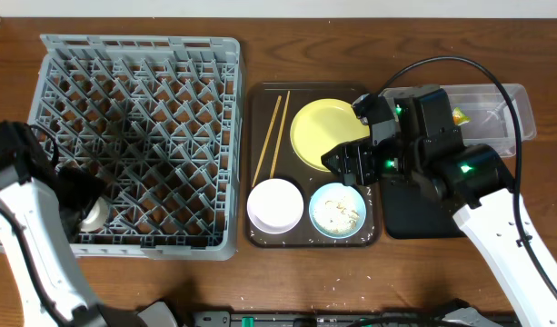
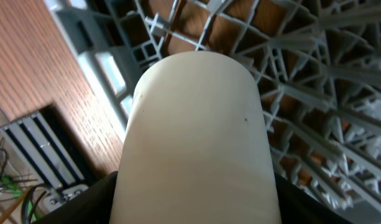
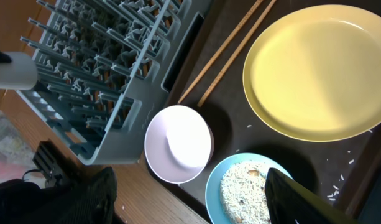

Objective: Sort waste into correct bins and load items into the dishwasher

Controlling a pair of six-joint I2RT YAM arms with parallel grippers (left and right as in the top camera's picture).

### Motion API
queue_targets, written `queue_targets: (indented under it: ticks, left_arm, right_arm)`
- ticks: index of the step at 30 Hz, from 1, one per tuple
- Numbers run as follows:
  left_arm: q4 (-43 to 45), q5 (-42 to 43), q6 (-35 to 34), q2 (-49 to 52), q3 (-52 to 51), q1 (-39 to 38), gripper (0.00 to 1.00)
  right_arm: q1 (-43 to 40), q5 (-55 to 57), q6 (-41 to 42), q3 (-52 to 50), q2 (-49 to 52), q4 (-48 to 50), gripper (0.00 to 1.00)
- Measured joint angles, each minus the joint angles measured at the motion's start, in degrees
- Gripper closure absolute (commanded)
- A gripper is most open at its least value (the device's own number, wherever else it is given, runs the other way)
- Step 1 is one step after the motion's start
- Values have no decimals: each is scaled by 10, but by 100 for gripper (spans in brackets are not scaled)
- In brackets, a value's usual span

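Note:
My left gripper (image 1: pixel 89 211) (image 2: pixel 193 202) is shut on a white cup (image 1: pixel 96 216) (image 2: pixel 196 137) and holds it at the front left corner of the grey dish rack (image 1: pixel 142 54) (image 2: pixel 314 93). My right gripper (image 1: pixel 353 166) (image 3: pixel 187 196) is open and empty, hovering above the yellow plate. The light blue bowl (image 1: pixel 337 211) (image 3: pixel 240 190) holds white rice. The white bowl (image 1: pixel 275 204) (image 3: pixel 178 143), yellow plate (image 1: pixel 322 132) (image 3: pixel 321 68) and chopsticks (image 1: pixel 271 136) (image 3: pixel 230 53) lie on the brown tray. The snack wrapper (image 1: pixel 460 116) lies in the clear tub (image 1: pixel 519 113). The tissue is not in view.
The dark brown serving tray (image 1: pixel 260 100) (image 3: pixel 227 118) sits between the rack and the bins. The black tray (image 1: pixel 410 213) lies under my right arm. A few loose rice grains (image 3: pixel 334 186) lie on the brown tray near the plate.

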Motion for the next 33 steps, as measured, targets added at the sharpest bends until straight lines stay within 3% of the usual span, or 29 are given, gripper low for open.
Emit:
queue_targets:
  ticks: [4, 15, 21, 27, 33]
  left_arm:
    - [14, -1, -3, 38, 0, 0, 24]
    - [5, 7, -10, 80, 0, 0, 17]
    - [4, 116, 74, 42, 0, -17, 17]
    - [14, 222, 181, -75, 6, -143, 16]
    - [14, 238, 229, -147, 12, -292, 16]
  right_arm:
    - [0, 0, 0, 0, 0, 0, 25]
    - [0, 0, 0, 0, 0, -6, 26]
    - [7, 33, 10, 0, 0, -30, 34]
    - [72, 99, 33, 0, 11, -61, 42]
    - [171, 180, 71, 0, 82, -78, 56]
